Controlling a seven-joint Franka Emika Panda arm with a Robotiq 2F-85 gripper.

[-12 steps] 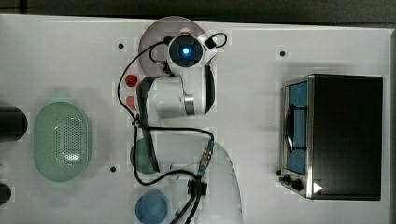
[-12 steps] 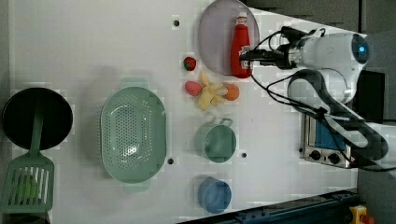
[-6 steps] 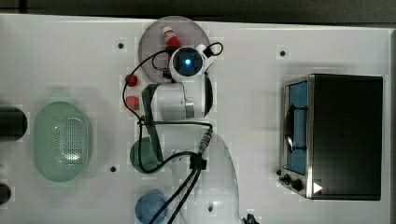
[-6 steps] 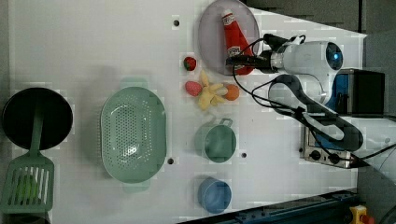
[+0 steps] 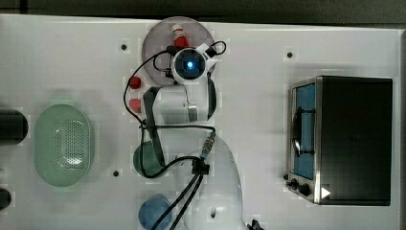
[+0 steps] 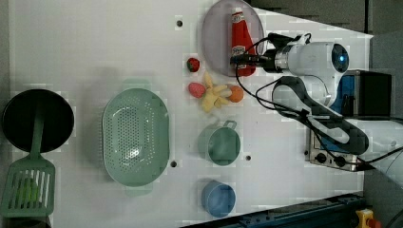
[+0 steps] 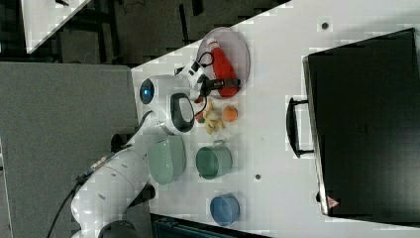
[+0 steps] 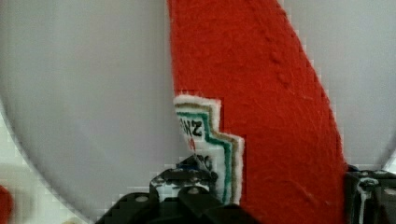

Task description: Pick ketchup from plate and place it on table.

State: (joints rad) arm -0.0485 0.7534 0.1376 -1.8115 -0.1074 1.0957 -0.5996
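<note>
ketchup bottle point(image 6: 242, 39) lying on plate point(image 6: 216, 40) | soft, light felt; grip mid-body | gripper point(image 6: 237, 60) fingers straddle its base, closure unclear

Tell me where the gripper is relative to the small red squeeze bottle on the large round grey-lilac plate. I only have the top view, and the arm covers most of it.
Observer: In the left view, the gripper is at the base end of the small red squeeze bottle, opposite its white cap.
Operator: Is the bottle standing up?
Observer: No, it lies flat on the large round grey-lilac plate. The wrist view shows its white label facing up.
</note>
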